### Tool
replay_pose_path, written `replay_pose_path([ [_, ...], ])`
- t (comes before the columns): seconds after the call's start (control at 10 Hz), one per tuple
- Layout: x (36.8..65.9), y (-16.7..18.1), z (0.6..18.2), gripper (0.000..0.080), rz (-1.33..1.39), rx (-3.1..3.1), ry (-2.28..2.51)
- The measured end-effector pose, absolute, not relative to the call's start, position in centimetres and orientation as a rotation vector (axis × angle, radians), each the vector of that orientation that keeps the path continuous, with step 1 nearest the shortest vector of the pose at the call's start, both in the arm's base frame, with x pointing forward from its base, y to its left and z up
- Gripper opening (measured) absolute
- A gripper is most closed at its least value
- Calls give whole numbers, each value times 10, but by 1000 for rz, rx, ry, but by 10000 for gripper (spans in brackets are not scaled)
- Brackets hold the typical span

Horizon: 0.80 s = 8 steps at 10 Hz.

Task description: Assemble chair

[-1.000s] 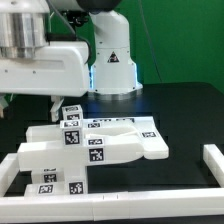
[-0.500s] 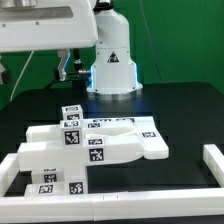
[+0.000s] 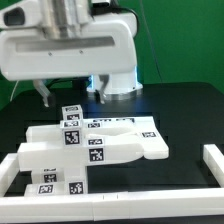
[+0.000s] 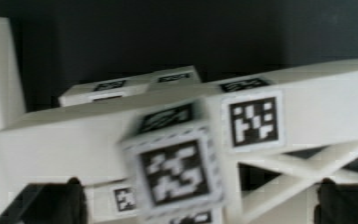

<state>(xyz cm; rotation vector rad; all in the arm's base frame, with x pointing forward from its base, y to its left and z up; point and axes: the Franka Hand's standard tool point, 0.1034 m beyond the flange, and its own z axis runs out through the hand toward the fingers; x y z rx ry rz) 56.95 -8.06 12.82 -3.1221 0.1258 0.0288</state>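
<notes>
Chair parts, white tagged blocks clustered on black table; gripper released, holding nothing, fingertips visible in both views; white border rail in exterior view.

Exterior view: fixed camera off the arm, low and close to the table edge, facing across the black surface toward the arm's base at 12 o'clock; the arm's housing fills the upper frame, the white border rail runs at 4 to 8 o'clock.

Wrist view: arm-mounted, looking down from very near onto the chair parts, which fill the frame.

Shared: the tagged chair parts and dark tabletop.
</notes>
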Motion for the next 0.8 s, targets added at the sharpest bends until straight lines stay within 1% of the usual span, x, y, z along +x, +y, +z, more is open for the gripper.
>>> replay_pose_path([
  [0.3,569,-87,113,649,18,-3147,130],
  [0.4,569,-87,113,649,18,-3146,147],
  [0.5,569,-87,113,529,19,-3145,173],
  [0.6,569,-88,113,378,19,-3145,172],
  [0.7,569,-87,113,283,17,-3139,255],
  [0.8,569,-87,113,283,17,-3125,393],
])
